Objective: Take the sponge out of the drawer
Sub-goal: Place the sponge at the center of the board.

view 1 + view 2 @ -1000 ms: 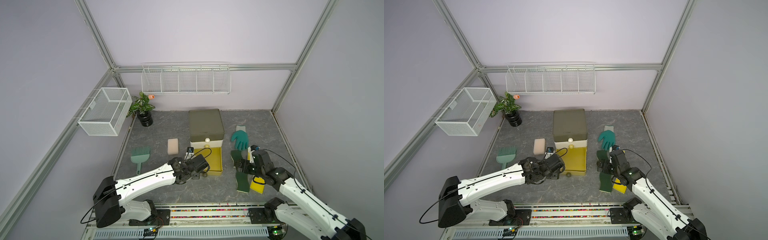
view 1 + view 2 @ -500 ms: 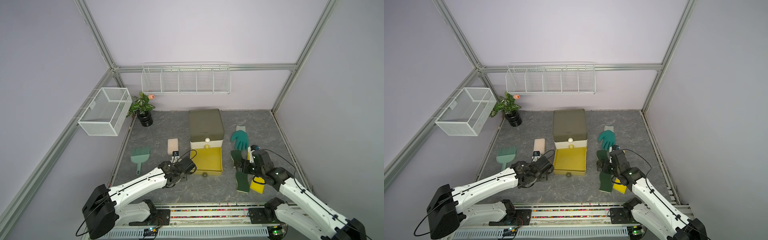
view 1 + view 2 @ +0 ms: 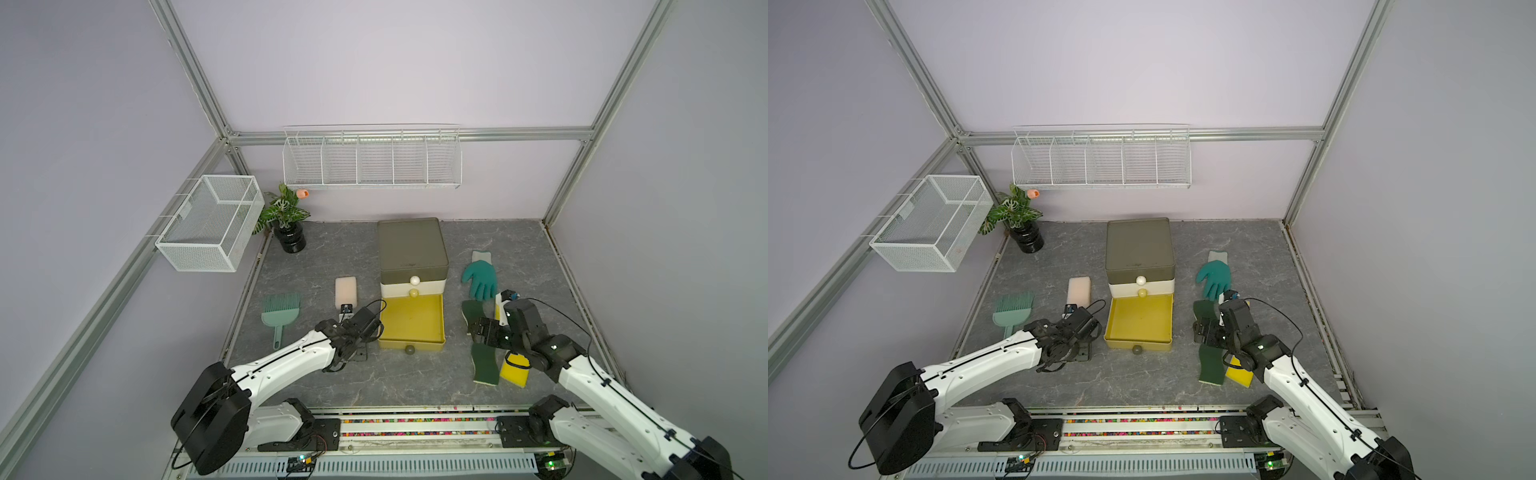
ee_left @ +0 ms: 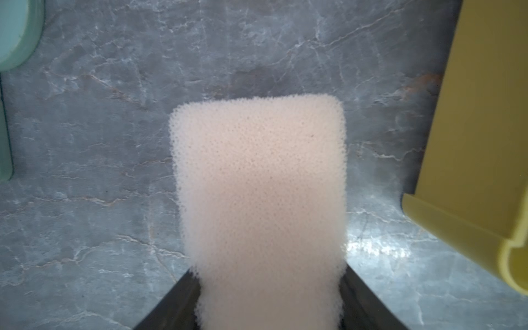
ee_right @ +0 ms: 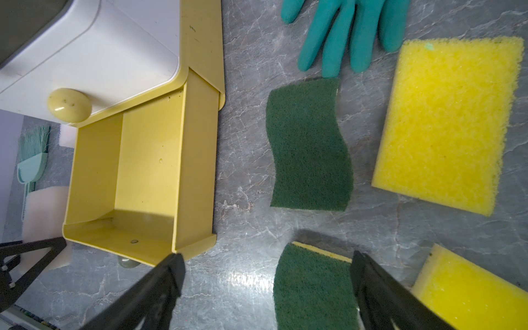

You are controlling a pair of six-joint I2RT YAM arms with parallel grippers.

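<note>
Left gripper (image 4: pixel 268 268) flanks pale pink foam sponge (image 4: pixel 257 171) beside yellow plastic drawer (image 4: pixel 471 128), can't tell if gripping. Right gripper (image 5: pixel 267 255) wide open, empty.

Sponge (image 4: pixel 257 185) pinched between the left gripper's (image 4: pixel 268 268) jaws is pale open-pored foam, totally matt. Drawer (image 5: pixel 148 160) just off to the side of the right gripper's (image 5: pixel 265 255) jaws looks like smooth yellow plastic with a soft sheen, knob (image 5: pixel 70 104) glossier. Pad (image 5: pixel 311 288) between those jaws is coarse green scrubby fibre. Floor (image 4: pixel 100 143) under both: grey marbled sheet, shiny enough to catch glare.
</note>
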